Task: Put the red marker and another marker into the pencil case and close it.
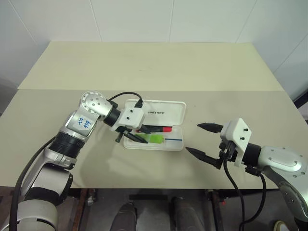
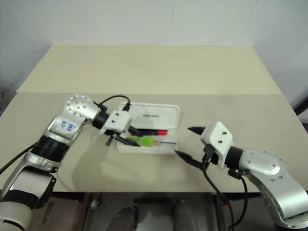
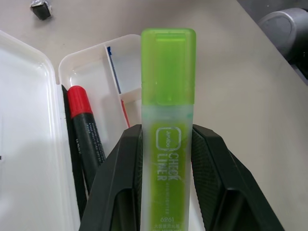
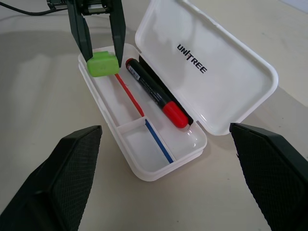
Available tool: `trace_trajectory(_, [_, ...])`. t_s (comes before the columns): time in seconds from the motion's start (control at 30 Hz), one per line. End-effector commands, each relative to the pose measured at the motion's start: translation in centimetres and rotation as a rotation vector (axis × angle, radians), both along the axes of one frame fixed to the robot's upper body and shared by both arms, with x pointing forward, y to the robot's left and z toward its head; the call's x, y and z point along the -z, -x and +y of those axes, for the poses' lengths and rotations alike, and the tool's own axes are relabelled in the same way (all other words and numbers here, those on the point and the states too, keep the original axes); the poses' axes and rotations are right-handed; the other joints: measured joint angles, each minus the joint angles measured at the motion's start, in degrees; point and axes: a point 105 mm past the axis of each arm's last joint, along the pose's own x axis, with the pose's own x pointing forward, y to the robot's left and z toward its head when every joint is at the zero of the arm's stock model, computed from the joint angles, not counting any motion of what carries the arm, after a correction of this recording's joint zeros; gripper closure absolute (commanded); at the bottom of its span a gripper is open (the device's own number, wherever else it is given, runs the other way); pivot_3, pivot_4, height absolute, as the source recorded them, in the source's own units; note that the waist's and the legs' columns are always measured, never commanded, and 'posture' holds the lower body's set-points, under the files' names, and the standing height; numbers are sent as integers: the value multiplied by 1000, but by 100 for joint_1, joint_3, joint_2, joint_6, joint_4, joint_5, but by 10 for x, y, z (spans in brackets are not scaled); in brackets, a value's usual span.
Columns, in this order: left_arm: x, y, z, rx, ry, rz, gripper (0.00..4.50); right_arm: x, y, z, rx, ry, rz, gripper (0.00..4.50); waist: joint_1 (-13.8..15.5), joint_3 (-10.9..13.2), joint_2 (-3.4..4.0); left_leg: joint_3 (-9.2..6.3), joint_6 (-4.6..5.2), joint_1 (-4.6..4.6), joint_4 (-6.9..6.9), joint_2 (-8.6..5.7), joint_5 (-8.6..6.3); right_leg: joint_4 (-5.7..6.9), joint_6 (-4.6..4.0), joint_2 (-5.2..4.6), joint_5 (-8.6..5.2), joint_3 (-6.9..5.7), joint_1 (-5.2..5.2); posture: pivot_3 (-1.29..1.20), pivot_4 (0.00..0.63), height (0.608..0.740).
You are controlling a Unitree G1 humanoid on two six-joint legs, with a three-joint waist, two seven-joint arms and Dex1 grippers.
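Beige table point(image 1: 144, 67): left end effector point(image 1: 136, 136) clamps green marker point(image 1: 155, 139) over open pencil case point(image 1: 163, 111); right end effector point(image 1: 204, 140) wide, empty.

Green marker point(image 1: 155, 139) over open pencil case point(image 1: 166, 113)

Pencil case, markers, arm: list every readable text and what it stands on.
"UNITREE": pencil case lid.
"CHECK LINER": green marker barrel, held by the left gripper; the small print beside it is unreadable.
Red marker: print too small.
Left arm sticker: blue handwriting, illegible.
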Motion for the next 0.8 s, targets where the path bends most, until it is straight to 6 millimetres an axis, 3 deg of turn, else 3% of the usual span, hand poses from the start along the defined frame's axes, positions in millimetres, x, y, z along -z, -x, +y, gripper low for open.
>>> trace_trajectory(0.03, [-1,3,9,-12,-32,5,3502,-12,4,1,-2,5,-57,0,-3,0,0,1,0,0,0,0,0,0,0,0,0,0,0,0,150,740])
trace_trajectory(0.27, [10,-8,13,-81,-73,-21,3502,-13,3,3,-3,-3,-63,0,4,0,0,0,0,-1,2,0,0,0,0,0,0,0,0,0,150,740])
trace_trajectory(0.7, [11,-10,-2,-53,-64,-33,3502,-14,2,5,-3,-11,-71,0,17,0,0,0,0,0,23,-1,0,-2,1,0,1,0,11,0,150,740])
trace_trajectory(0.8, [9,-9,-8,-57,-46,-21,2534,-14,2,6,-4,-15,-71,0,12,0,0,0,0,-1,29,-1,0,-2,1,0,1,0,13,0,150,740])
